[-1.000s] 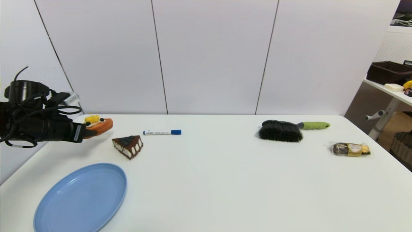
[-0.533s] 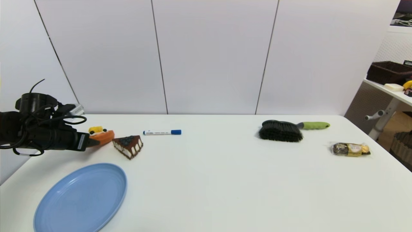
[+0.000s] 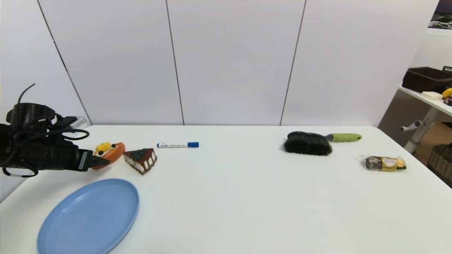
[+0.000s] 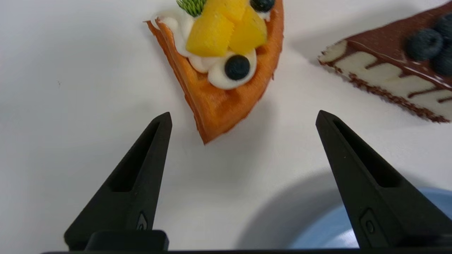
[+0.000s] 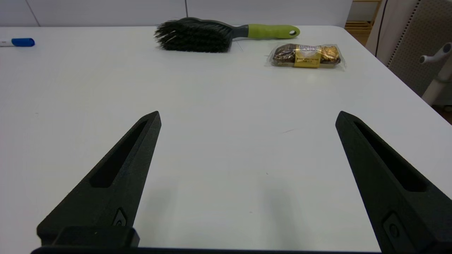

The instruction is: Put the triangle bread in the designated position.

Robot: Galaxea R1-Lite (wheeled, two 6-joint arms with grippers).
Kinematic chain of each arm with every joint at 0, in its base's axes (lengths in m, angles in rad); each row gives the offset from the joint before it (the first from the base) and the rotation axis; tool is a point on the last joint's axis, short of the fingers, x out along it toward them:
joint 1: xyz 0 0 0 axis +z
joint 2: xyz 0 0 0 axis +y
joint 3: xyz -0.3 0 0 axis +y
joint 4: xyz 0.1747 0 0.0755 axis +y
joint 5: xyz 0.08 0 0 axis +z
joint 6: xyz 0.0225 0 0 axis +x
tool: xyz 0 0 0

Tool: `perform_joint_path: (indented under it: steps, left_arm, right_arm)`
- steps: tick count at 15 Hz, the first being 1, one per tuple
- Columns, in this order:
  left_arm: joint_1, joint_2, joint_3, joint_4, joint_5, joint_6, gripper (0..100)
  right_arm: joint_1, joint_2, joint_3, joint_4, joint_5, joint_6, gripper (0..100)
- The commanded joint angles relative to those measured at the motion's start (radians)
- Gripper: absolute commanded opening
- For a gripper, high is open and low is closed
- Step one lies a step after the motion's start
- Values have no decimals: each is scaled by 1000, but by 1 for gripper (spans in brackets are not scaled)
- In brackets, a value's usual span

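Gaping wide and holding nothing, the left pincer [image 4: 243,118] sits just short of the triangle bread [image 4: 226,63], which lies on the desk [image 3: 247,197] beside the chocolate cake slice [image 3: 140,159]. The marker's [image 3: 178,145] print is probably too small to read. Only its wrist view shows the right pincer [image 5: 247,118], likewise wide.

White wall panels [image 3: 233,60] stand behind the white table [image 3: 247,197]. A second table [image 3: 429,100] at the right carries a dark basket [image 3: 423,79].
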Motion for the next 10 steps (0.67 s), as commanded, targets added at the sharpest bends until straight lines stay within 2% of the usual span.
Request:
perform_joint_path:
  steps: [1,3,6,10]
  left_arm:
    - [-29,-381,157,164,-2,-3,100]
    - [-66,-597,274,184,-1,-26,100]
    - [-192,-950,458,174,4,-131,100]
    - [-207,-1384,697,101,10,-127,100]
  right_arm:
    - [0,0,0,0,0,0,100]
    - [0,0,0,0,-2,0,100]
    - [0,0,0,0,0,0,100]
    - [0,0,0,0,0,0,100]
